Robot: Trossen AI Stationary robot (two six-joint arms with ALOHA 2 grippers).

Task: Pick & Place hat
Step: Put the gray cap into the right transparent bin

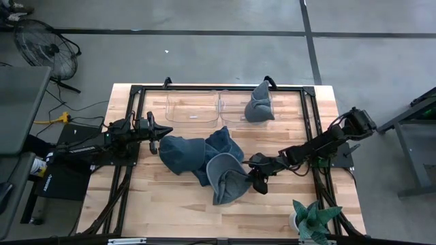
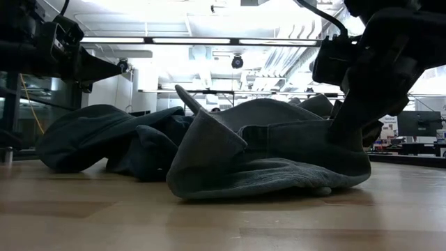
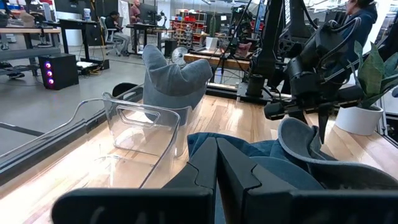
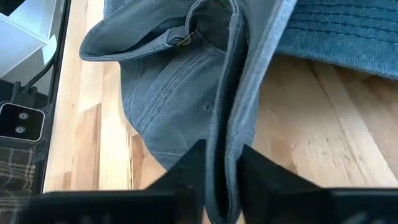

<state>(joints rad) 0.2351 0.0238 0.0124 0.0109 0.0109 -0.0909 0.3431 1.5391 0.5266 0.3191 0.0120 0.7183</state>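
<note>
A grey-blue hat (image 1: 227,180) lies on the table at the near right end of a pile of darker blue hats (image 1: 187,153). My right gripper (image 1: 251,175) reaches in from the table's right and is shut on this hat's right side; the low view shows it coming down at the hat (image 2: 279,160). My left gripper (image 1: 162,133) hangs shut just left of the pile, touching nothing, fingers together in its wrist view (image 3: 216,165). Another grey hat (image 1: 259,103) sits in the right clear bin (image 1: 235,116). My right gripper (image 4: 222,180) pinches a folded part of the hat's crown (image 4: 222,140) between its two fingers, with more than one layer of cloth in the gap. The fingers come slanting down from the table's right side. The rest of the hat's crown and the brim lie on the table.
Two clear bins stand side by side at the far edge; the left bin (image 1: 193,107) holds nothing I can see. A potted plant (image 1: 312,219) stands at the near right corner. Bare wood lies along the near edge (image 1: 177,211).
</note>
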